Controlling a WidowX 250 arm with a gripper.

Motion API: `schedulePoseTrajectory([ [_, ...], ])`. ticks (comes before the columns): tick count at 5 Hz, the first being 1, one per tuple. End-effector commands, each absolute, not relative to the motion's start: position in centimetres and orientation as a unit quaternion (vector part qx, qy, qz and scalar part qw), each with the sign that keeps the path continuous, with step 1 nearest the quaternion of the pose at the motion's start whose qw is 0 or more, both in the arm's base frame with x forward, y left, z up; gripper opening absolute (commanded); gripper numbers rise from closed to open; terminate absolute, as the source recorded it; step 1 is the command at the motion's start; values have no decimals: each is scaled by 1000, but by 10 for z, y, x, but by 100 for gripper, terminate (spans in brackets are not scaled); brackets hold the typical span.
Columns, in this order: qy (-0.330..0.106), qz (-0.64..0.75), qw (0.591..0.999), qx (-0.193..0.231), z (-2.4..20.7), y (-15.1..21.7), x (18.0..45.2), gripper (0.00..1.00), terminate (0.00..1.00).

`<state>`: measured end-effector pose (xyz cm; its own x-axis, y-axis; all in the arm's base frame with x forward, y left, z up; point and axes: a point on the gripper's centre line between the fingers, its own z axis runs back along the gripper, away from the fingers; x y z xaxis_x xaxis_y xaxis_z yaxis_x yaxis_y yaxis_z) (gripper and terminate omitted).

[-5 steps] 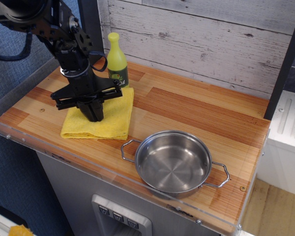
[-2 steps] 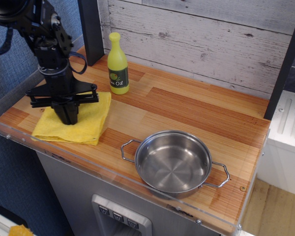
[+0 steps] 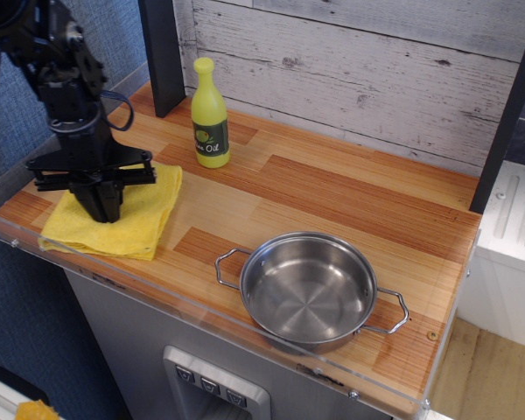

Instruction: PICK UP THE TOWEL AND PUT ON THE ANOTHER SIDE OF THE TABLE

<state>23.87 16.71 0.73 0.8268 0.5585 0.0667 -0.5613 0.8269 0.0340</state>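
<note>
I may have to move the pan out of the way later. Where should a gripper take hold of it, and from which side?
Probably by a wire loop handle, from above. The pan sits upright and open, too wide to span. The left handle sticks out over bare table toward the towel; the right one lies nearer the acrylic rim.

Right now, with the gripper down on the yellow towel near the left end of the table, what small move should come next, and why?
Probably open and lift straight up. The gripper presses on the towel, which lies flat at the table's left end, apart from the oil bottle and pan. Whether the fingers pinch cloth is hidden.
</note>
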Motion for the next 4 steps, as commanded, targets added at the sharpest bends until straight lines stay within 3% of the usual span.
schedulePoseTrajectory([
  [1,-80,279,956,37,49,171,237,100,0],
  [4,-120,281,951,49,96,161,244,100,0],
])
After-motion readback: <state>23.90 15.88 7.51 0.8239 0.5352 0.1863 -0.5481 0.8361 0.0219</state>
